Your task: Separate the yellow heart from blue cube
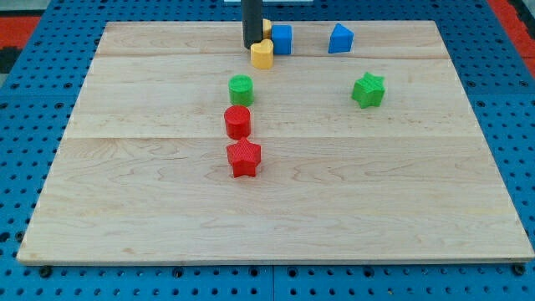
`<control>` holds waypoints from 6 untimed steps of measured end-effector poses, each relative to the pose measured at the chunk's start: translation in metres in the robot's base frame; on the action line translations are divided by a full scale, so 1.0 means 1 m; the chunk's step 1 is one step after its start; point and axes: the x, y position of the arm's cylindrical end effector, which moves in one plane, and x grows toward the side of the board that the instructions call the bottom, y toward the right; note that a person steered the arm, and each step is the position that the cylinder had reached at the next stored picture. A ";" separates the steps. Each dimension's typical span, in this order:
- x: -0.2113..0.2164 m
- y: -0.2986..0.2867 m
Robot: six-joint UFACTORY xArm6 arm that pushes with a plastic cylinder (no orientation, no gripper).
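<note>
The yellow heart lies near the view's top edge of the wooden board, touching the lower left of the blue cube. My tip stands just left of the yellow heart, touching or nearly touching it, and left of the blue cube. A second yellow block peeks out behind the rod, mostly hidden.
A blue triangular block sits to the right of the cube. A green star lies at the right. A green cylinder, a red cylinder and a red star line up below the heart.
</note>
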 end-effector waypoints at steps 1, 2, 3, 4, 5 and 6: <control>-0.020 0.026; -0.008 0.089; 0.005 0.060; -0.002 0.000; -0.042 -0.041; -0.055 -0.037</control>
